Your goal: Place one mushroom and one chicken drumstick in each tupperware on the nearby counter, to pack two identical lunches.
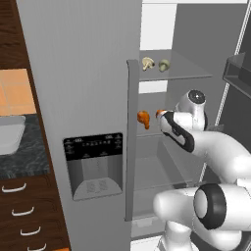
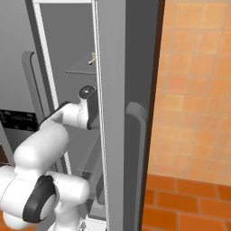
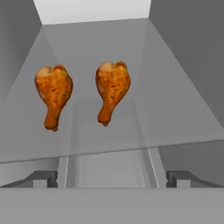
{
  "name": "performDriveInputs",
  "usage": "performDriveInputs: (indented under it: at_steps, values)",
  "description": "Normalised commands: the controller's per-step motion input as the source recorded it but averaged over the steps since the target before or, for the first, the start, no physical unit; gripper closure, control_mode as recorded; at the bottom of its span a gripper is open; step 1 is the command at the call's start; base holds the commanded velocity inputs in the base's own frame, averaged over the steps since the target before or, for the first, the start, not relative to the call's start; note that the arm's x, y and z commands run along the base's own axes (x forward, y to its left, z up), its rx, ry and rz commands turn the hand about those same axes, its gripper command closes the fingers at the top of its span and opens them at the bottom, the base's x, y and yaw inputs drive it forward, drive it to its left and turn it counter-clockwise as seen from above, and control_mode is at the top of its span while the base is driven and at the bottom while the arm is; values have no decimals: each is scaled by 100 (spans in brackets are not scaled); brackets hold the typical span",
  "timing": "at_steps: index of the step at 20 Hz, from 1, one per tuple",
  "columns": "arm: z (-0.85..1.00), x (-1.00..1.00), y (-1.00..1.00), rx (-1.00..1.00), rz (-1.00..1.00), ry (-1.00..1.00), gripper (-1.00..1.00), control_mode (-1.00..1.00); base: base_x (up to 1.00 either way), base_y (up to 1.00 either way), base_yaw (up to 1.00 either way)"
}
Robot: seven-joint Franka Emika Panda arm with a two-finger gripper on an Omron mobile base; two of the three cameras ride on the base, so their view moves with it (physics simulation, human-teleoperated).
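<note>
While the arm reaches level into the fridge [image 1: 88, 73], its tool [image 3: 112, 178] gapes wide before two drumsticks [image 3: 113, 89].

The black control panel [image 1: 93, 145] above the dispenser on the fridge door carries small pale markings, too blurred to read; nothing else bears text.

Left base view: camera behind the arm [image 1: 215, 157], low at 5 o'clock, facing forward into the open fridge [image 1: 88, 73]; counter [image 1: 19, 152] at 9 o'clock.

Right base view: behind the arm on the other side, arm at 7 o'clock, close against the fridge door edge [image 2: 122, 113]; tiled wall [image 2: 194, 90] at 3 o'clock.

Hand view: close, looking along a glass shelf [image 3: 131, 127] at two drumsticks [image 3: 112, 89].

Both base views share arm and fridge interior.
</note>
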Motion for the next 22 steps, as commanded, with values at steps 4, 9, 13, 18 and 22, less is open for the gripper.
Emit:
performDriveInputs:
  at_steps: [4, 9, 13, 18, 22]
  values:
    - [-9, 69, 0, 1, 0, 2, -100, -100, 0, 0, 0]
    - [-23, 46, -6, 0, 0, 0, -100, -100, 0, 0, 0]
    - [-33, 34, -6, 0, 0, 0, -100, -100, 0, 0, 0]
    - [-37, 43, 0, 0, 0, 0, -100, -100, 0, 0, 0]
    - [-23, 36, -5, 0, 0, 3, -100, -100, 0, 0, 0]
